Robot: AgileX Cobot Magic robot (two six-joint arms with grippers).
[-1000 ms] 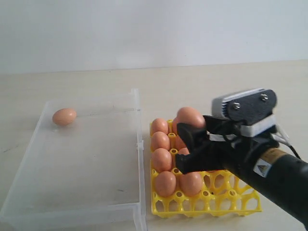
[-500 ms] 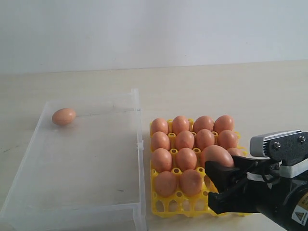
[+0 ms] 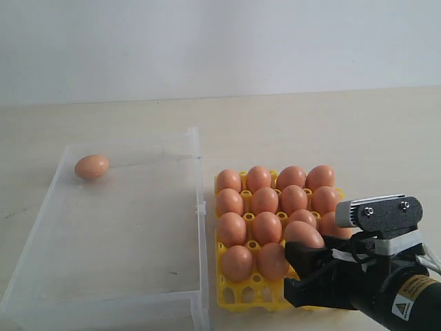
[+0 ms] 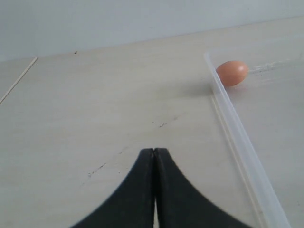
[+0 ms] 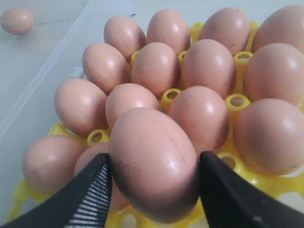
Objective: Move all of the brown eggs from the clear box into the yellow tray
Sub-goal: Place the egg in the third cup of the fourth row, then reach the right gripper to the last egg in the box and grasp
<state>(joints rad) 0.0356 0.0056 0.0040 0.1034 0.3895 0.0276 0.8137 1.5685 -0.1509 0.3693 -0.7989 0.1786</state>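
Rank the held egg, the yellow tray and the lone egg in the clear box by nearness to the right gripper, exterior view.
1. Held egg, inside the right gripper.
2. Yellow tray, just beneath.
3. Lone egg, clear box's far left corner.

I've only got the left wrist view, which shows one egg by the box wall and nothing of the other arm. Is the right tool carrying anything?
Observer: Yes, the right tool grips a brown egg between its fingers.
Operator: Where is it relative to the tray?
Observer: In the exterior view it hangs over the yellow tray, at the second row from the camera.
Operator: How full is that tray?
Observer: As far as I can count, fourteen seated eggs already fill its cups.
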